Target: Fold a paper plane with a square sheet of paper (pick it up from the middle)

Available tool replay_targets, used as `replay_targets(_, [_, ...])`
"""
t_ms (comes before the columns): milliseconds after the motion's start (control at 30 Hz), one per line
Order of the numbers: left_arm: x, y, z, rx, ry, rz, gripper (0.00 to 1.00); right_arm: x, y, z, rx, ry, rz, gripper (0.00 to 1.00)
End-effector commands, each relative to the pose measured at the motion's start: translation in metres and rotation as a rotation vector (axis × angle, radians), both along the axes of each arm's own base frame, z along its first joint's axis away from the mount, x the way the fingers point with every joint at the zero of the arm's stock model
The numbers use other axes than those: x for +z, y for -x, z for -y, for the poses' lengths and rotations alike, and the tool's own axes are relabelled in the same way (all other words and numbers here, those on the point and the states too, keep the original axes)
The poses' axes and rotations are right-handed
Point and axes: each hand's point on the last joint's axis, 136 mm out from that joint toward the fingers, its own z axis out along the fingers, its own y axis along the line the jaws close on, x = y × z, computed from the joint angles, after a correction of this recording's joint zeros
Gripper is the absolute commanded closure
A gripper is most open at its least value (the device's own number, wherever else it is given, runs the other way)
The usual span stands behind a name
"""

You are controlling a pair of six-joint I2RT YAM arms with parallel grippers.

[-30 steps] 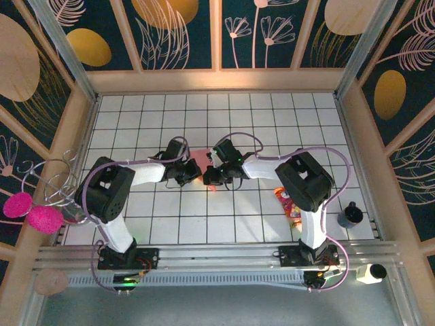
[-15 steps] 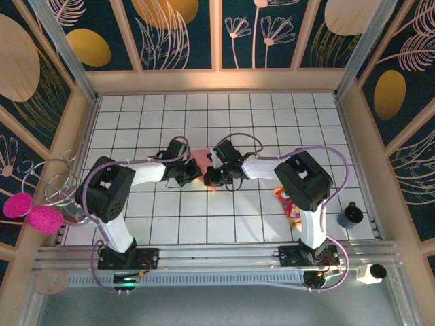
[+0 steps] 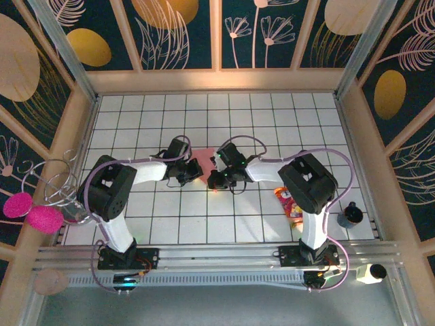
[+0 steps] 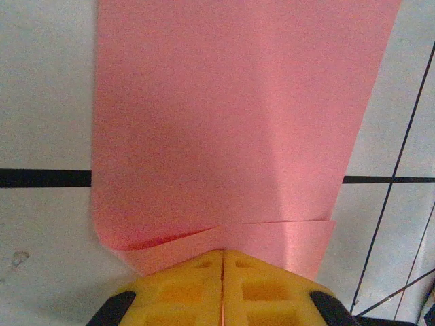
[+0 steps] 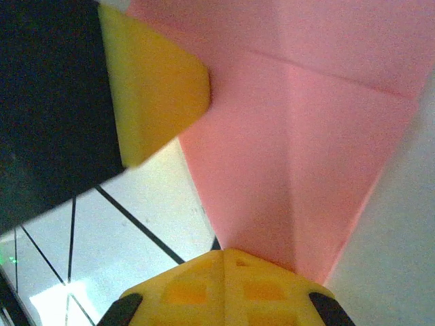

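Left gripper (image 4: pixel 222 255), jaws pressed together, pinches the folded near edge of the paper (image 4: pixel 224 115). Across from it, the right gripper (image 5: pixel 223 255) is likewise closed on a narrow folded end of the same sheet, the other arm's yellow finger (image 5: pixel 156 95) just beside it. Seen from above, the pink paper lies mid-tabletop (image 3: pixel 272 122) between both. A red-and-yellow packet (image 3: pixel 289 204) lies by the right arm. At the right edge stands a small dark pot (image 3: pixel 350 215); I cannot tell its contents.
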Motion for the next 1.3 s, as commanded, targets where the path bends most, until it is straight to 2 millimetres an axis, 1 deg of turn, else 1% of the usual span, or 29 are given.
replay_targets(0, [-0.049, 0.024, -0.037, 0.032, -0.198, -0.118, 0.92, -0.016, 0.029, 0.03, 0.024, 0.106, -0.077, 1.0])
replay_targets(167, [-0.043, 0.022, -0.034, 0.02, -0.188, -0.098, 0.92, -0.022, 0.048, 0.047, 0.028, 0.146, -0.114, 1.0])
replay_targets(267, [-0.039, 0.02, -0.033, 0.023, -0.177, -0.081, 0.92, -0.018, 0.048, 0.052, 0.018, 0.165, -0.096, 1.0])
replay_targets(333, [-0.037, 0.019, -0.031, 0.022, -0.164, -0.077, 0.92, -0.007, 0.041, 0.051, -0.003, 0.155, -0.057, 1.0])
replay_targets(400, [-0.037, 0.018, -0.029, 0.022, -0.153, -0.074, 0.92, 0.009, 0.031, 0.046, -0.031, 0.119, -0.006, 1.0])
replay_targets(467, [-0.036, 0.018, -0.028, 0.023, -0.144, -0.073, 0.92, 0.03, 0.019, 0.042, -0.077, 0.073, 0.061, 0.99])
replay_targets(567, [-0.036, 0.018, -0.026, 0.023, -0.128, -0.069, 0.92, 0.057, 0.002, 0.037, -0.141, 0.016, 0.137, 0.98])
replay_targets(633, [-0.034, 0.018, -0.024, 0.024, -0.118, -0.067, 0.92, 0.069, -0.009, 0.034, -0.188, -0.023, 0.166, 0.98])
replay_targets(700, [-0.033, 0.017, -0.023, 0.027, -0.109, -0.063, 0.92, 0.074, -0.016, 0.031, -0.229, -0.058, 0.168, 0.97])
replay_targets(800, [-0.032, 0.016, -0.022, 0.028, -0.098, -0.058, 0.92, 0.077, -0.024, 0.022, -0.267, -0.108, 0.138, 0.97])
replay_targets(867, [-0.033, 0.018, -0.022, 0.025, -0.096, -0.061, 0.92, 0.079, -0.025, 0.013, -0.266, -0.148, 0.099, 0.97])
replay_targets(967, [-0.037, 0.019, -0.022, 0.023, -0.095, -0.067, 0.92, 0.074, -0.028, 0.006, -0.27, -0.145, 0.064, 0.97])
replay_targets(1133, [-0.037, 0.02, -0.021, 0.017, -0.092, -0.066, 0.92, 0.053, -0.032, 0.003, -0.265, -0.077, 0.017, 1.0])
replay_targets(1267, [-0.037, 0.021, -0.02, 0.016, -0.079, -0.069, 0.93, 0.039, -0.034, -0.002, -0.253, -0.036, -0.016, 1.0])
